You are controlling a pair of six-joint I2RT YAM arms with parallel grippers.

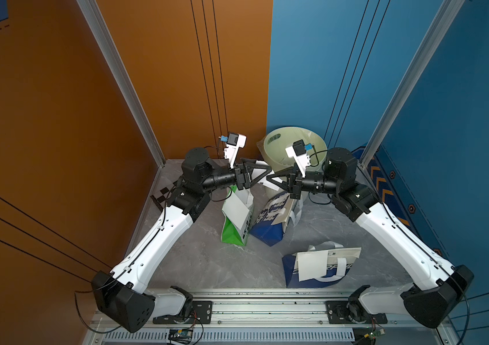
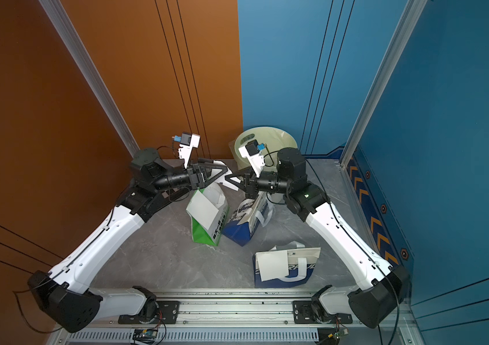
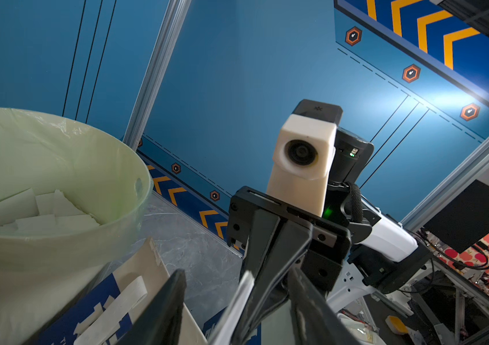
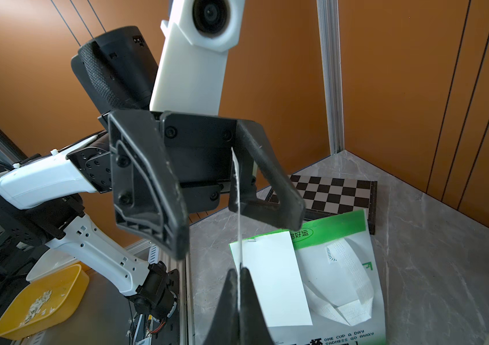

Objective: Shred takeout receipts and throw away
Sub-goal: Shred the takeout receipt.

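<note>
While the lined bin (image 1: 297, 133) sits just above centre frame, the left gripper (image 4: 235, 227) stands wide open around the thin white receipt (image 4: 238, 194), which the right gripper (image 4: 238, 276) pinches tight just below that bin.

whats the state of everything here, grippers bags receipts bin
left gripper: open around the held receipt
right gripper: shut on the held receipt
held receipt: in the air, between the grippers
bin: lined, torn paper pieces inside
green bag: lying flat, second receipt whole on top
near blue bag: lying flat, third receipt whole on top
far blue bag: lying beside the bin
</note>
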